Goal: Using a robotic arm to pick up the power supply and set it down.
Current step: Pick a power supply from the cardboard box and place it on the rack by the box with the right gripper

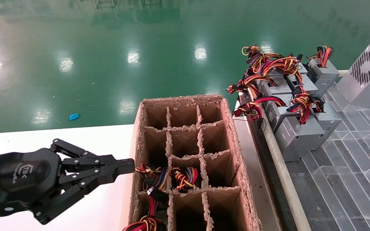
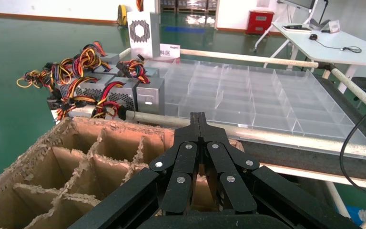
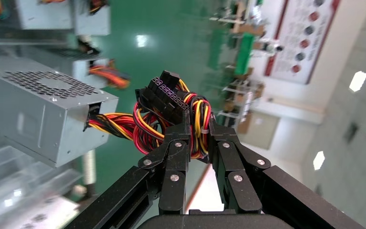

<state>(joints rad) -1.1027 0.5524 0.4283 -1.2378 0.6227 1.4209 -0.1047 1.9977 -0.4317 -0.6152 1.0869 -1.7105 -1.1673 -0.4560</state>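
The right gripper (image 3: 198,131) had its fingers clamped on the wire bundle (image 3: 171,119) of a power supply (image 3: 38,112), whose perforated metal box (image 1: 369,72) hung at the upper right edge of the head view, above the clear tray (image 1: 358,160). Held by soft, flexible wires, the stiff and probably heavy box would likely swing; its casing looked the firmer hold. The left gripper (image 1: 125,166), jaws closed on nothing, sat lower left beside the divided cardboard box (image 1: 233,128).

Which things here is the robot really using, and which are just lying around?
In the job: right gripper, clamped on the wires of the power supply.
Just about: left gripper, parked beside the cardboard box; spare supplies; clear trays; blue scrap.
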